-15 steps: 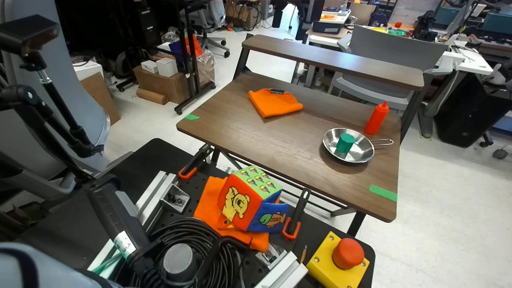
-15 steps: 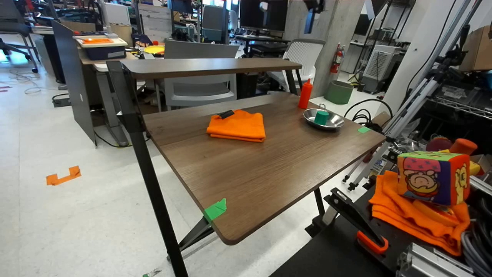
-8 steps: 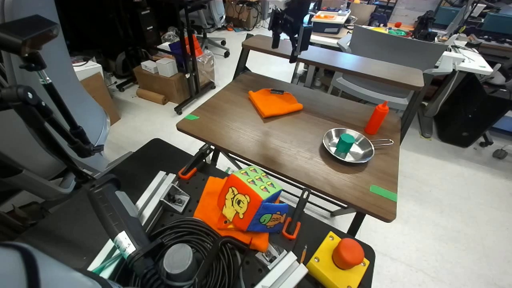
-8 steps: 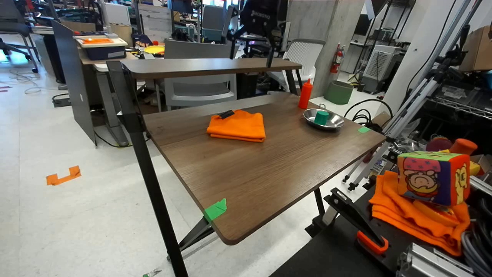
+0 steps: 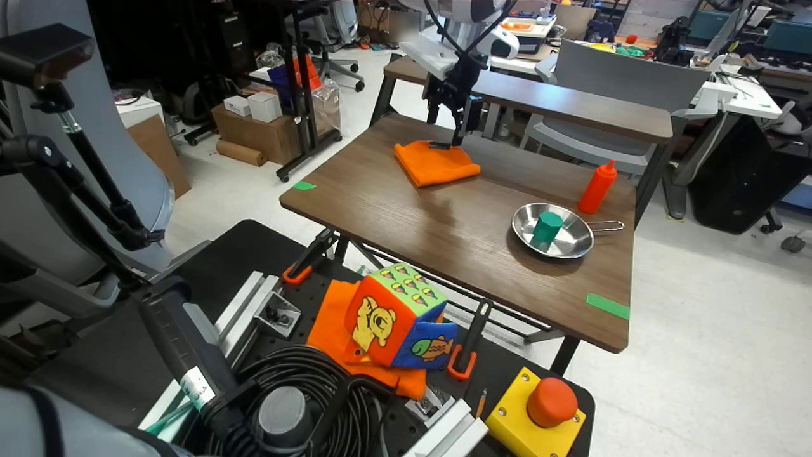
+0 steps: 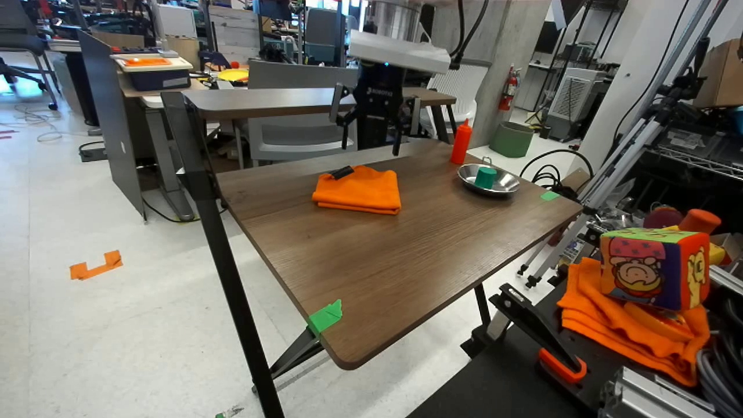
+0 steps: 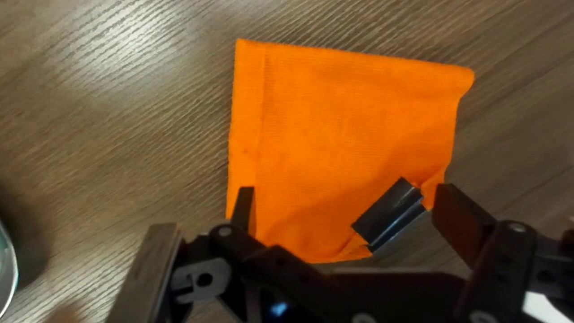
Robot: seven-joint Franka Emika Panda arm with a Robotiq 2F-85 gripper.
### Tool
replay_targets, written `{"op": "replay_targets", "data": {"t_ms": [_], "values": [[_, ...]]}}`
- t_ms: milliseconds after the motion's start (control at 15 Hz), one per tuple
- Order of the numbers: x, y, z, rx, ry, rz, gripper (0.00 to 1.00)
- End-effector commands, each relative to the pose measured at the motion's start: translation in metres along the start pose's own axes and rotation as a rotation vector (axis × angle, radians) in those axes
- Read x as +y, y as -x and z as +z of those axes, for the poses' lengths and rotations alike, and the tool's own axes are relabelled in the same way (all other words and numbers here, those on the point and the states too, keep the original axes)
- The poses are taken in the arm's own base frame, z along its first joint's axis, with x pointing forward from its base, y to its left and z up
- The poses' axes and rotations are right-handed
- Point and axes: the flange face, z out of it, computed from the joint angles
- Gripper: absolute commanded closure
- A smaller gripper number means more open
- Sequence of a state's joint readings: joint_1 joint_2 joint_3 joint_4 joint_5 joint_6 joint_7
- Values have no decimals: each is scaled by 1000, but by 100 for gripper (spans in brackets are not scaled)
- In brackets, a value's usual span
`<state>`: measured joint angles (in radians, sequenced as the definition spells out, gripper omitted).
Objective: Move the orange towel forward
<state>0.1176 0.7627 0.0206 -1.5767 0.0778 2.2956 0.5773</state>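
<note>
The towel (image 7: 341, 130) lies folded on the counter (image 6: 371, 267), a dark clip (image 7: 389, 214) on one corner probably keeping its layers together. The end effector (image 6: 371, 148) hangs above, spread and holding nothing, presumably to straddle that clip.

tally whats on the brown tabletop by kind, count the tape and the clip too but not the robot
Orange towel, folded: 1
Black clip, on the towel's edge: 1
Red-orange bottle, upright: 1
Metal pan: 1
Green cylinder, in the pan: 1
Green tape strips: 2
Total: 7
</note>
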Motion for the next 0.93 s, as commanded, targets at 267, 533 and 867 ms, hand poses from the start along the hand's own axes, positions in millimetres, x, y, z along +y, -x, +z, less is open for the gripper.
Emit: {"op": "replay_targets", "data": {"t_ms": [267,533,867], "values": [[-11,-17,54,-38,41,46,0],[-26,-13,88,-70,84,31,0],[-49,24,115,-255,177,-53,0]]}}
